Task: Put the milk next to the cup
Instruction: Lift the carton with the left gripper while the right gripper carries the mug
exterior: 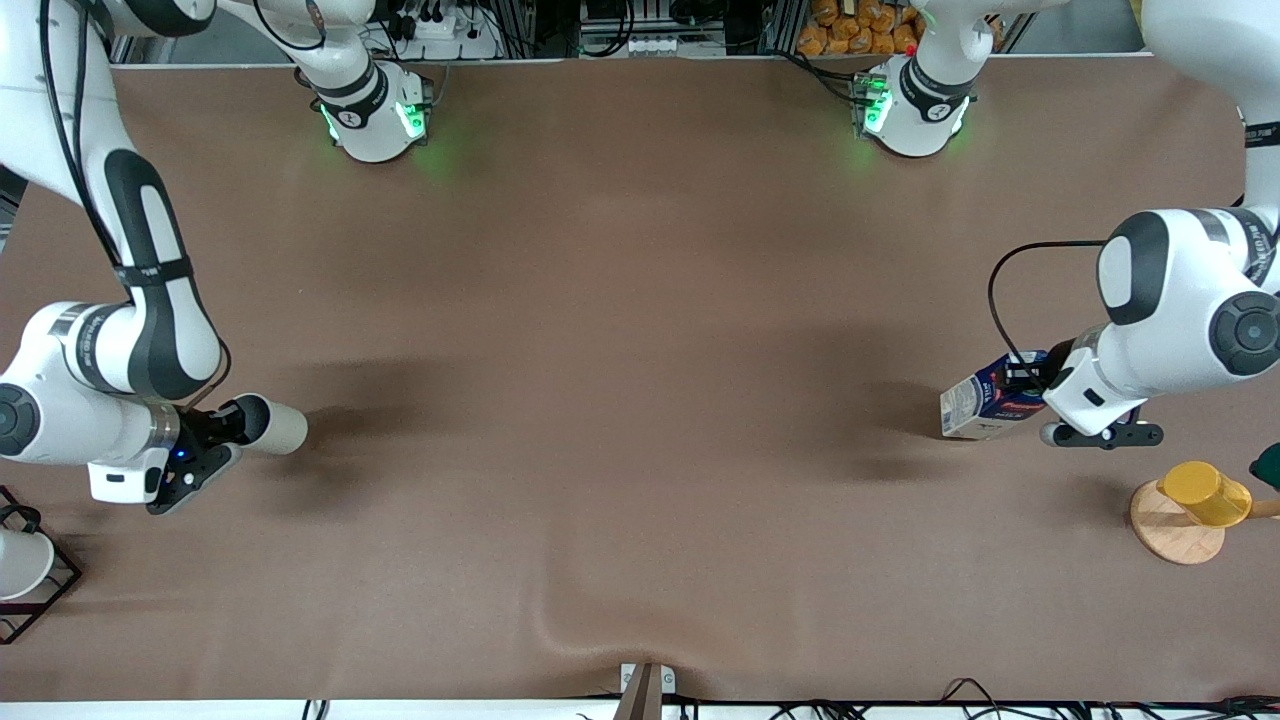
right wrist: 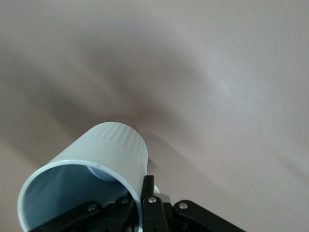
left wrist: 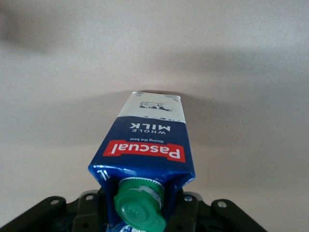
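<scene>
Brown cloth covers the table (exterior: 620, 330). We have our left gripper (exterior: 1030, 378) clamped on the milk (exterior: 985, 400) by its gable, tilted, toward its own end, and our right gripper (exterior: 222, 425) pinching the cup (exterior: 270, 425) rim (both lifted, we judge, to bring together).

- A brown table (exterior: 640, 330) fills nearly the whole front view, with a soft ridge in its covering at bottom centre.
- A round wooden stand base lies at the lower right edge.
- A black wire rack (exterior: 45, 600) sits at the lower left edge.
- Two white arm bases stand along the top.
</scene>
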Motion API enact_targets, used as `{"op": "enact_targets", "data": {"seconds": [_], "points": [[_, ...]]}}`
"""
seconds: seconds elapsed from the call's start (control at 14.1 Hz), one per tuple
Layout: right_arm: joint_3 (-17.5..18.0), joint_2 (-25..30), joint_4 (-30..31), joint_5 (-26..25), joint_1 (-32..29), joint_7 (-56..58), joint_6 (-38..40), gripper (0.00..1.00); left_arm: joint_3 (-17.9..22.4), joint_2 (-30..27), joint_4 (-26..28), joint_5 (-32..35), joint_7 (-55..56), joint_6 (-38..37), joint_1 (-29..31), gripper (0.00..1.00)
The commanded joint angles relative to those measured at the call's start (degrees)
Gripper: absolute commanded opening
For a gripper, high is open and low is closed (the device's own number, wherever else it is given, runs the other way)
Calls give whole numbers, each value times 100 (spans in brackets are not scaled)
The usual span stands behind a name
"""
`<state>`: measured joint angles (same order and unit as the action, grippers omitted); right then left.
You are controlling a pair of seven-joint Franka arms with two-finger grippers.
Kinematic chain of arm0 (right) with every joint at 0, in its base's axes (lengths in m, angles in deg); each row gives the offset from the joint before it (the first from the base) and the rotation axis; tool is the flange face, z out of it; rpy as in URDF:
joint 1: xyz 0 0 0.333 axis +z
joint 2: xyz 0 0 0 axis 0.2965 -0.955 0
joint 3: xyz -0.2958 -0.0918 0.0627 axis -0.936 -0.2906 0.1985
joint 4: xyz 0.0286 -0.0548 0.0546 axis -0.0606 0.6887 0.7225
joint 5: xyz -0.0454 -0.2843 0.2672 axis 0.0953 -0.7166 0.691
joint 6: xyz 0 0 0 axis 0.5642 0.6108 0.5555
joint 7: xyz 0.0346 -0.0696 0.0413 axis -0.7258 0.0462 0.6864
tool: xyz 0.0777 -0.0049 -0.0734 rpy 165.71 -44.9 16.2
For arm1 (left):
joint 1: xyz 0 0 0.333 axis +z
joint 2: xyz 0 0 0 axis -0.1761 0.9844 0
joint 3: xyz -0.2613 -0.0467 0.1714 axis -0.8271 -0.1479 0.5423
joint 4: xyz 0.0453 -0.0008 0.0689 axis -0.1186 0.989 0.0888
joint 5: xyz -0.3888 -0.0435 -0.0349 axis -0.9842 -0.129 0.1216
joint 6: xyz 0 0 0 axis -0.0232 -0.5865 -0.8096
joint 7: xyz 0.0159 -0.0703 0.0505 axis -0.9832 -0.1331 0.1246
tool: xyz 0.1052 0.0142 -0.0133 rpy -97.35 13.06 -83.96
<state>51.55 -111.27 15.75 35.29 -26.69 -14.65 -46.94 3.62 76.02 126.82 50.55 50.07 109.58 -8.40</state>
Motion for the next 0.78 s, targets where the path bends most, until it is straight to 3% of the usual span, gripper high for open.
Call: {"op": "enact_targets", "data": {"seconds": [0.0,0.36,0.5,0.71], "points": [[306,450,94,193,65,366,225,0,7,-233,-144,117,-18,-450,10,46],[1132,521,-213,202,284,96,199,0,-28,-681,-153,108,70,-715,-16,45],[1151,486,-450,202,626,-501,208,0,-89,-726,-397,108,70,-1170,-34,45],[1081,355,-661,1,1706,-977,-255,0,-291,-752,-759,38,131,-1821,-25,44]]}}
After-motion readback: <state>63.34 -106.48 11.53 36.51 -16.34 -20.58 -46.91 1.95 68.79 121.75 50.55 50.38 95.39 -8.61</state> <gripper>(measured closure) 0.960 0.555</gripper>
